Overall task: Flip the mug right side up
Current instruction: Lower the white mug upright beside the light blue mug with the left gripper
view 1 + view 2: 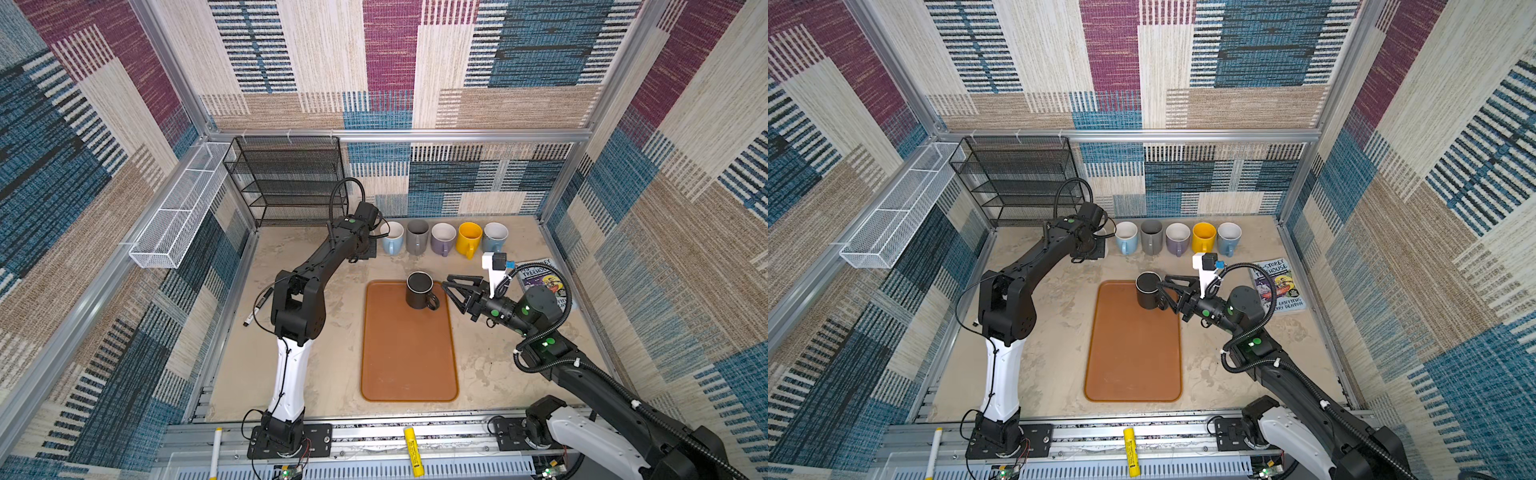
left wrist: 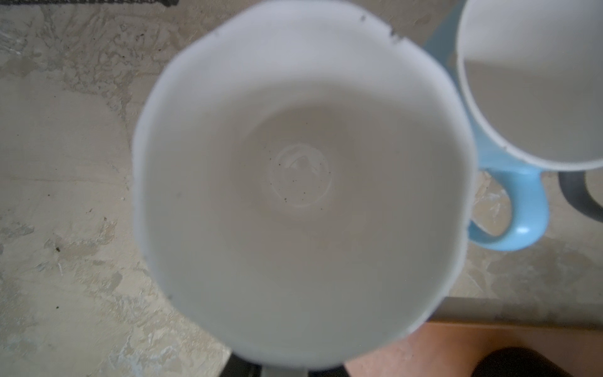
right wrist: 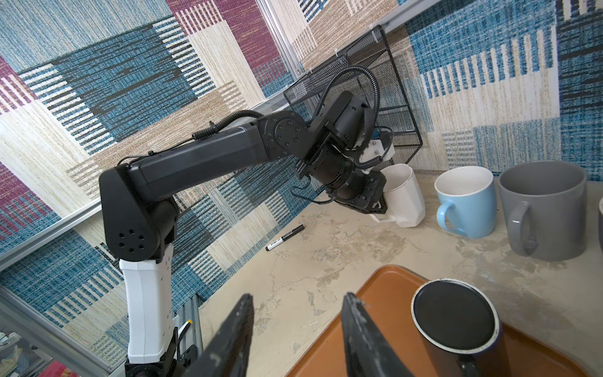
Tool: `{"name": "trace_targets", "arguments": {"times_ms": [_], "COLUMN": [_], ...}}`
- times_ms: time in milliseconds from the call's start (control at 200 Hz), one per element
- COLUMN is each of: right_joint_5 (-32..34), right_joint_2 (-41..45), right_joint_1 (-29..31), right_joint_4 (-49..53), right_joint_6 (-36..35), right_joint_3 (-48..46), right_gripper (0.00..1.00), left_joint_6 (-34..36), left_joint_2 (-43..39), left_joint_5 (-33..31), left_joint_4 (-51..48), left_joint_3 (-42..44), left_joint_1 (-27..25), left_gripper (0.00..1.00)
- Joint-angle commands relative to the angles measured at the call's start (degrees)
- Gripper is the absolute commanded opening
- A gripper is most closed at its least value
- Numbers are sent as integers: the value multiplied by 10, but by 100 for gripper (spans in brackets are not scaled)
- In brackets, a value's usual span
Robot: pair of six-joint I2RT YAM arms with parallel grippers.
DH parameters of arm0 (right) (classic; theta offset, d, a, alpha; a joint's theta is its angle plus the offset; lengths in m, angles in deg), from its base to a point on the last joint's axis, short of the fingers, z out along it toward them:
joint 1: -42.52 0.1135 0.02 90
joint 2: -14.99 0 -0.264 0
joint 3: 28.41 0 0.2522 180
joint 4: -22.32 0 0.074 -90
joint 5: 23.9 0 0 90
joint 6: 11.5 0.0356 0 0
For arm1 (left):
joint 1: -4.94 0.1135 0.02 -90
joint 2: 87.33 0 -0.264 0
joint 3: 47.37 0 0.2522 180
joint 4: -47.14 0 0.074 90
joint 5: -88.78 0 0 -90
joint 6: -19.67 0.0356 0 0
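Attention is drawn first to both top views: the black mug [image 1: 419, 291] is seen standing base-up on the far end of the tray [image 1: 409, 353], close to its far right corner, with the long axis vertical and the handle turned toward the tray's right edge. The right gripper [image 1: 446, 281] is held well above the mug's height, on its handle side, and the tips are high above the handle. From the left wrist view little is learned of the task. The frame is filled by the inside of an upright white mug [image 2: 303, 182], and only the fingertips are shown, at the bottom edge. In the right wrist view the right fingers [image 3: 243, 313] are seen parted with nothing between them, and the black mug [image 3: 456, 323] lies off to one side of them rather than in the gap. Beyond the tray's far left corner the left gripper [image 3: 375, 200] is seen clamped on the white mug's handle. The right arm is therefore judged the nearer and the freer — the coming move would seem to require its jaws to be lowered and swung sideways until the mug is bracketed.
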Motion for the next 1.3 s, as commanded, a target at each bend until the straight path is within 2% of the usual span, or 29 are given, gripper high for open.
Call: {"name": "trace_targets", "arguments": {"times_ms": [0, 351, 1297], "right_joint_5": [11, 18, 22], "right_joint_2": [9, 20, 30], "right_joint_1": [0, -1, -1], "right_joint_4": [6, 19, 30], "right_joint_6": [-3, -7, -9], "right_joint_3": [-2, -3, -9], "right_gripper": [47, 47, 47], "left_joint_6": [4, 10, 13], "left_joint_2": [12, 64, 112], "left_joint_5": [-3, -13, -12], "left_joint_4": [-1, -31, -58], "left_joint_3": [-27, -102, -159], "left_joint_1": [1, 0, 6], "left_gripper": [0, 0, 0]}}
